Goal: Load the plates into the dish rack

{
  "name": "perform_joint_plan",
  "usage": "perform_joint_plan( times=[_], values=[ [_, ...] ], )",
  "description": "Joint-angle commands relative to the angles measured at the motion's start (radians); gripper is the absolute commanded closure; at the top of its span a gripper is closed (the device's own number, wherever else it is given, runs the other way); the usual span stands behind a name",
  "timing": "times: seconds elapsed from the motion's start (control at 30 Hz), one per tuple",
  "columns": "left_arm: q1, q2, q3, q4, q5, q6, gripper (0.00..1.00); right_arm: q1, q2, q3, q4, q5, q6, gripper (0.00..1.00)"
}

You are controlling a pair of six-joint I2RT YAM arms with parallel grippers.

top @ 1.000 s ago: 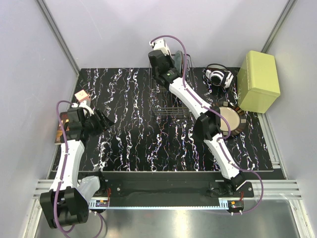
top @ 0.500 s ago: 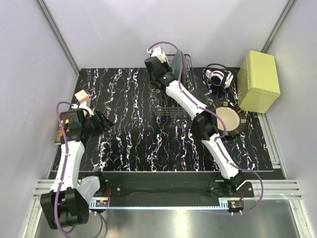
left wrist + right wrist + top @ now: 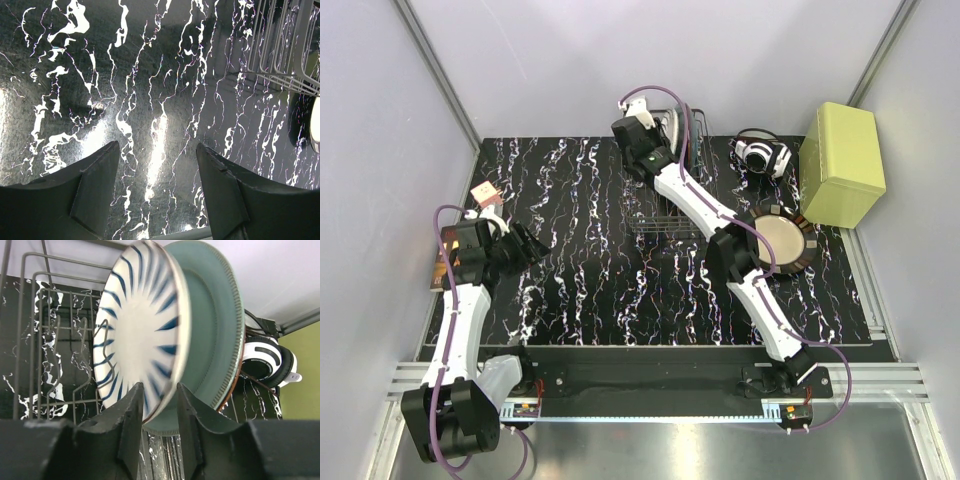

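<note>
In the right wrist view, a white plate with dark radial stripes [image 3: 140, 335] stands on edge in the dish rack [image 3: 45, 340], blurred. A teal plate [image 3: 215, 340] stands just behind it. My right gripper [image 3: 159, 387] is open, its jaws straddling the striped plate's lower rim with a gap on the right side. From above, that gripper [image 3: 658, 122] hovers over the far end of the dish rack [image 3: 665, 215]. A cream plate with a brown striped rim [image 3: 785, 243] lies flat on the table at the right. My left gripper [image 3: 157, 150] is open and empty above bare table, at the left [image 3: 525, 245].
White headphones [image 3: 760, 152] lie to the right of the rack, next to a yellow-green box [image 3: 842, 163]. A small pink box [image 3: 483, 193] and a brown item [image 3: 440, 268] sit at the left table edge. One corner of the rack [image 3: 280, 50] shows in the left wrist view.
My right gripper, shut on the striped plate a second ago, has opened its jaws over the rack after shifting slightly left. The left arm has not moved.
</note>
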Motion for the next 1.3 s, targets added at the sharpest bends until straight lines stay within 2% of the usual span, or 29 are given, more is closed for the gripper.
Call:
perform_joint_plan(
  times=[0.0, 0.2, 0.27, 0.3, 0.33, 0.37, 0.4, 0.43, 0.47, 0.5, 0.53, 0.57, 0.6, 0.63, 0.67, 0.7, 0.77, 0.8, 0.87, 0.97, 1.07, 1.17, 1.27],
  values=[
    [0.005, -0.005, 0.010, 0.027, 0.026, -0.004, 0.33, -0.005, -0.093, -0.014, 0.028, 0.032, -0.002, 0.57],
    [0.005, -0.002, 0.045, 0.007, -0.044, 0.030, 0.30, -0.004, -0.260, -0.086, -0.038, -0.023, -0.003, 0.48],
    [0.005, 0.002, 0.054, 0.001, -0.064, 0.030, 0.24, -0.004, -0.350, -0.115, -0.092, -0.078, 0.014, 0.48],
    [0.006, 0.006, 0.065, -0.004, -0.069, 0.033, 0.22, -0.005, -0.384, -0.151, -0.150, -0.113, 0.021, 0.38],
    [0.005, 0.010, 0.069, -0.004, -0.064, 0.039, 0.21, -0.013, -0.422, -0.175, -0.182, -0.167, 0.023, 0.29],
    [0.003, 0.016, 0.074, -0.007, -0.044, 0.048, 0.21, -0.022, -0.506, -0.207, -0.208, -0.305, 0.024, 0.21],
    [-0.003, 0.019, 0.083, -0.010, -0.047, 0.062, 0.20, -0.058, -0.553, -0.283, -0.265, -0.387, 0.028, 0.16],
    [-0.012, 0.024, 0.088, -0.013, -0.064, 0.073, 0.21, -0.086, -0.596, -0.323, -0.290, -0.459, 0.041, 0.13],
    [-0.032, 0.047, 0.095, -0.028, -0.137, 0.088, 0.22, -0.117, -0.683, -0.366, -0.310, -0.598, 0.079, 0.12],
    [-0.060, 0.064, 0.117, -0.033, -0.156, 0.135, 0.22, -0.163, -0.724, -0.468, -0.337, -0.674, 0.093, 0.12],
    [-0.070, 0.079, 0.126, -0.034, -0.176, 0.157, 0.22, -0.247, -0.763, -0.524, -0.343, -0.739, 0.100, 0.11],
    [-0.080, 0.107, 0.152, -0.040, -0.229, 0.178, 0.22, -0.288, -0.838, -0.582, -0.343, -0.812, 0.068, 0.09],
    [-0.098, 0.119, 0.166, -0.041, -0.244, 0.218, 0.22, -0.316, -0.873, -0.712, -0.337, -0.828, 0.025, 0.08],
    [-0.109, 0.130, 0.180, -0.039, -0.250, 0.237, 0.21, -0.359, -0.906, -0.780, -0.334, -0.834, -0.030, 0.07],
    [-0.121, 0.156, 0.203, -0.039, -0.256, 0.249, 0.21, -0.375, -0.974, -0.851, -0.328, -0.854, -0.161, 0.12],
    [-0.141, 0.166, 0.214, -0.039, -0.253, 0.252, 0.21, -0.390, -1.011, -0.999, -0.307, -0.877, -0.232, 0.17],
    [-0.150, 0.197, 0.230, -0.031, -0.204, 0.240, 0.21, -0.427, -1.124, -1.151, -0.265, -0.902, -0.390, 0.23],
    [-0.155, 0.208, 0.234, -0.027, -0.187, 0.219, 0.21, -0.439, -1.165, -1.287, -0.214, -0.928, -0.426, 0.23],
    [-0.161, 0.234, 0.234, -0.012, -0.149, 0.202, 0.21, -0.450, -1.260, -1.455, -0.173, -0.971, -0.535, 0.23],
    [-0.164, 0.263, 0.237, -0.010, -0.129, 0.186, 0.21, -0.450, -1.317, -1.604, -0.112, -0.999, -0.633, 0.24],
    [-0.164, 0.276, 0.238, -0.010, -0.122, 0.182, 0.21, -0.450, -1.285, -1.695, -0.005, -0.922, -0.670, 0.26],
    [-0.164, 0.279, 0.237, -0.011, -0.116, 0.180, 0.22, -0.450, -1.216, -1.719, 0.063, -0.877, -0.690, 0.31],
    [-0.164, 0.276, 0.231, -0.011, -0.122, 0.180, 0.22, -0.450, -1.182, -1.736, 0.123, -0.902, -0.707, 0.31]
  ],
)
